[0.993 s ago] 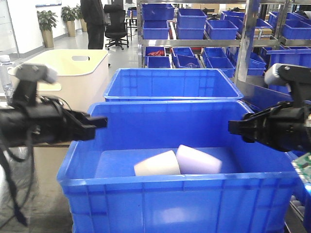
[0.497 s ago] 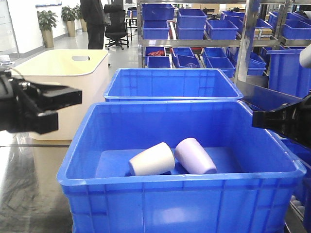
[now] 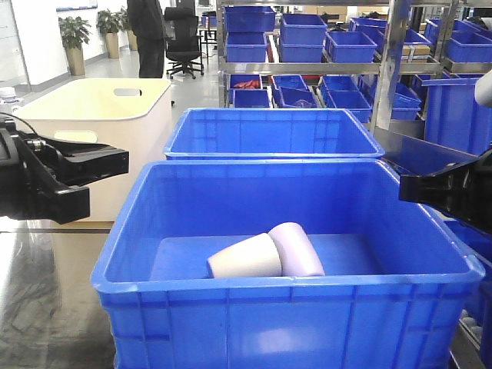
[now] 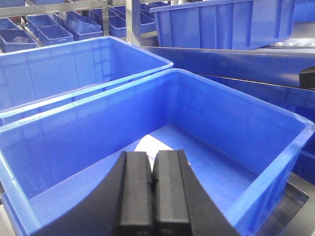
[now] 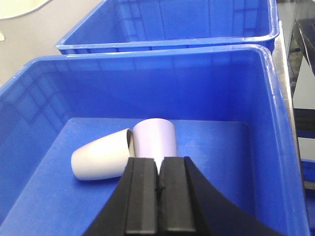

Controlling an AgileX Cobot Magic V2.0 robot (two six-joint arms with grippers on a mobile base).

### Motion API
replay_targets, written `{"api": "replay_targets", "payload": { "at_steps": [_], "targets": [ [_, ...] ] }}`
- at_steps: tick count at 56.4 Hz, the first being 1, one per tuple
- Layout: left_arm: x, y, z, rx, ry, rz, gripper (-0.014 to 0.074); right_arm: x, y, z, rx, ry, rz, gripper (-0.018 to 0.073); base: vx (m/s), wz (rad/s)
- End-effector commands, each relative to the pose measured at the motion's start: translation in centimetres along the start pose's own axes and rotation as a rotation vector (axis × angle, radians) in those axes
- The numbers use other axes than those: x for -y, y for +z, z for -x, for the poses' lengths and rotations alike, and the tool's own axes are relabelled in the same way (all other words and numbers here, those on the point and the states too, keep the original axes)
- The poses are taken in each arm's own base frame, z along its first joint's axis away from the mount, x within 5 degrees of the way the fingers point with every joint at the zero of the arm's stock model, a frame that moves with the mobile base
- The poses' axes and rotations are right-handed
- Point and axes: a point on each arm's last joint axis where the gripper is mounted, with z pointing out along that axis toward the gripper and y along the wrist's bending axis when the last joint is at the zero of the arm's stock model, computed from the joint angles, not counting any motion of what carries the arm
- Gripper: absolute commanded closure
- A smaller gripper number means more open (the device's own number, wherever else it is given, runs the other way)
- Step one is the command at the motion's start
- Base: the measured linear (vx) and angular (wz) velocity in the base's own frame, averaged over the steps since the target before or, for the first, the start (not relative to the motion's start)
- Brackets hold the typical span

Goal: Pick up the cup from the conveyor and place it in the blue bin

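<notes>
Your left gripper and right gripper both hover over the blue bin, fingers pressed together, holding nothing.

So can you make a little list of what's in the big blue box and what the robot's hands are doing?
blue bin: nearest the camera, open top
cups inside: two, both lying on their sides, touching
cream cup: left one
lilac cup: right one
left end effector: shut, holding nothing, above the bin
right end effector: shut, holding nothing, above the bin
second bin: behind the first
cream tub: back left
</notes>
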Motion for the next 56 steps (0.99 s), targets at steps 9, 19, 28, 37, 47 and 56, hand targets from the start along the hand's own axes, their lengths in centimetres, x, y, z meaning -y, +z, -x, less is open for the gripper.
{"api": "replay_targets", "payload": {
  "at_steps": [9,19,28,37,47,56],
  "targets": [
    [0.6,-1.5,1.7,0.084,0.003,0.022,0.0559,-0.4,-1.3,2.0,0.136,-0.006,0.012,0.0571,0.0,0.0],
    [0.8,-5.1,-0.4,0.114,-0.118,0.17,0.0559,-0.4,-1.3,2.0,0.136,-0.006,0.012,0.0571,0.0,0.0],
    [0.9,-9.6,-7.0,0.196,-0.168,0.342,0.0559,-0.4,-1.3,2.0,0.135,-0.006,0.012,0.0572,0.0,0.0],
    [1.5,-12.8,-14.9,0.222,-0.1,0.407,0.0559,-0.4,-1.3,2.0,0.135,-0.006,0.012,0.0571,0.0,0.0],
    [1.5,-14.6,-22.3,0.213,-0.067,0.486,0.0559,-0.4,-1.3,2.0,0.135,-0.006,0.012,0.0571,0.0,0.0],
    [1.0,-15.2,-26.8,0.274,-0.165,0.593,0.0559,-0.4,-1.3,2.0,0.135,-0.006,0.012,0.0571,0.0,0.0]
  ]
}}
